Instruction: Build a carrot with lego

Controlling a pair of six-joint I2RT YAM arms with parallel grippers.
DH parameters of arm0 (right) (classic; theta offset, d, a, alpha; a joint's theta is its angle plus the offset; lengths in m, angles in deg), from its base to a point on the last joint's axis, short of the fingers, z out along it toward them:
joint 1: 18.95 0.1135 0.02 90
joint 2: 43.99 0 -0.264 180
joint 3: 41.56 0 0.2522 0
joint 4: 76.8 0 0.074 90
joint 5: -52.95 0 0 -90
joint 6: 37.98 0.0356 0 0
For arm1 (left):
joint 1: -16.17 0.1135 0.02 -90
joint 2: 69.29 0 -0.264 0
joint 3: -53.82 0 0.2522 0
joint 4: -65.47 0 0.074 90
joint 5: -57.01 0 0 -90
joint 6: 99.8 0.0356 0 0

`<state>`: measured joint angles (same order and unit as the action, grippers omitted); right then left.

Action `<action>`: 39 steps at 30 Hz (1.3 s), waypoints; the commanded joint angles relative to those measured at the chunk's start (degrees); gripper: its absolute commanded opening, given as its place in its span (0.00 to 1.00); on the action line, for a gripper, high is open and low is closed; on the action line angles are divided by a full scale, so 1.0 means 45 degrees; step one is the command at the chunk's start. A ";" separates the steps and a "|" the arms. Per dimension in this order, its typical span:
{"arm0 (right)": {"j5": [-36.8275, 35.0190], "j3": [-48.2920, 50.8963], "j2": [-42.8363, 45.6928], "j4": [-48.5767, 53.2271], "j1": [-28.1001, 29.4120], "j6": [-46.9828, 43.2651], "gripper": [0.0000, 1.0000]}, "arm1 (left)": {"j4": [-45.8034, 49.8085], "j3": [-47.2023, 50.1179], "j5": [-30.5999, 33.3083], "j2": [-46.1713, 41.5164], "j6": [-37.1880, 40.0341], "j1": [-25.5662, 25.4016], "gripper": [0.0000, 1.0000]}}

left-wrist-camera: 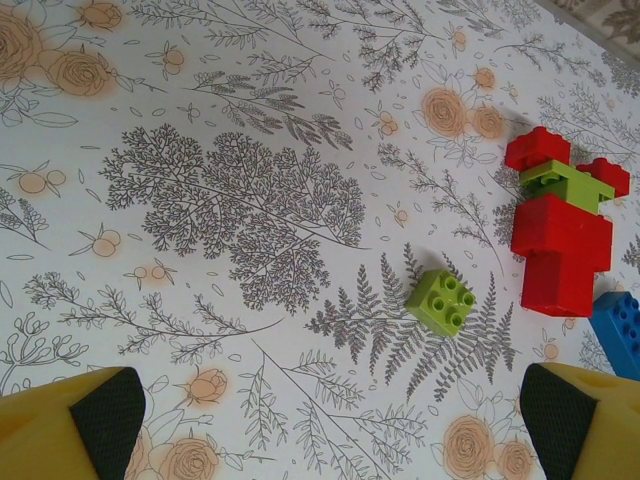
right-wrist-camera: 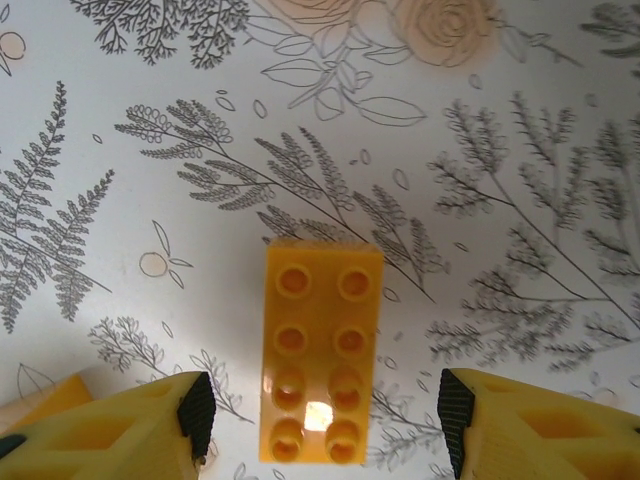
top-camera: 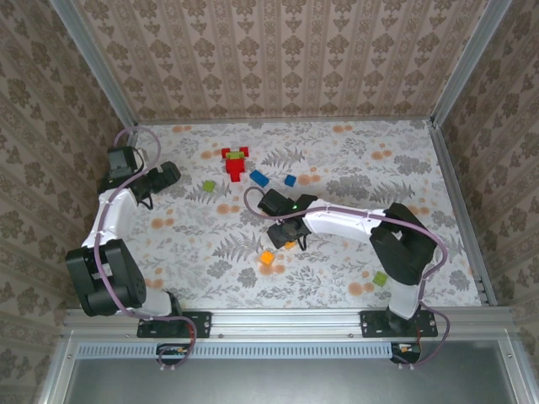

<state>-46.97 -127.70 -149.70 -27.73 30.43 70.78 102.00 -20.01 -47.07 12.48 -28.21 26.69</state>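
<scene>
The fingers of the right gripper (right-wrist-camera: 326, 412) are apart, and the long orange brick (right-wrist-camera: 322, 330) lies on the table (right-wrist-camera: 520, 130) between them, untouched, pointing straight away from it.

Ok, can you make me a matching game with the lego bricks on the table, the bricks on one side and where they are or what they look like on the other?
Things:
1. long orange brick
2. small green brick
3. red stack
4. blue brick

Clues:
A. sits beside the bottom of the red stack
B. has a green piece sandwiched near its top
C. lies inside the open right gripper, untouched
D. lies alone, four studs up

Pairs: 1-C, 2-D, 3-B, 4-A
</scene>
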 commanded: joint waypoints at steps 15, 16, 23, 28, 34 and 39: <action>0.0796 -0.0468 -0.0949 -0.0191 -0.0494 -0.0361 0.54 | 0.0159 -0.0360 0.0025 0.0010 0.0202 -0.0080 1.00; 0.0815 -0.0477 -0.0976 -0.0160 -0.0503 -0.0368 0.54 | 0.0169 -0.0351 0.0035 0.0006 0.0191 -0.0092 1.00; 0.0884 -0.0475 -0.1104 -0.0132 -0.0561 -0.0404 0.53 | 0.0157 -0.0365 0.0044 0.0050 0.0192 -0.0141 1.00; 0.0922 -0.0520 -0.1241 -0.0057 -0.0561 -0.0420 0.47 | 0.0176 -0.0376 0.0064 0.0050 0.0205 -0.0148 1.00; 0.0816 -0.0527 -0.1004 0.0173 -0.0562 -0.0395 0.39 | 0.0176 -0.0371 0.0064 0.0049 0.0206 -0.0151 1.00; 0.0896 -0.0442 0.0030 0.0832 -0.0338 -0.0417 0.36 | 0.0176 -0.0381 0.0064 0.0067 0.0206 -0.0151 1.00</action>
<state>-43.82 -128.86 -153.99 -27.43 28.31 69.49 102.00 -20.04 -47.05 12.48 -28.21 26.25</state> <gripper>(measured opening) 0.368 0.999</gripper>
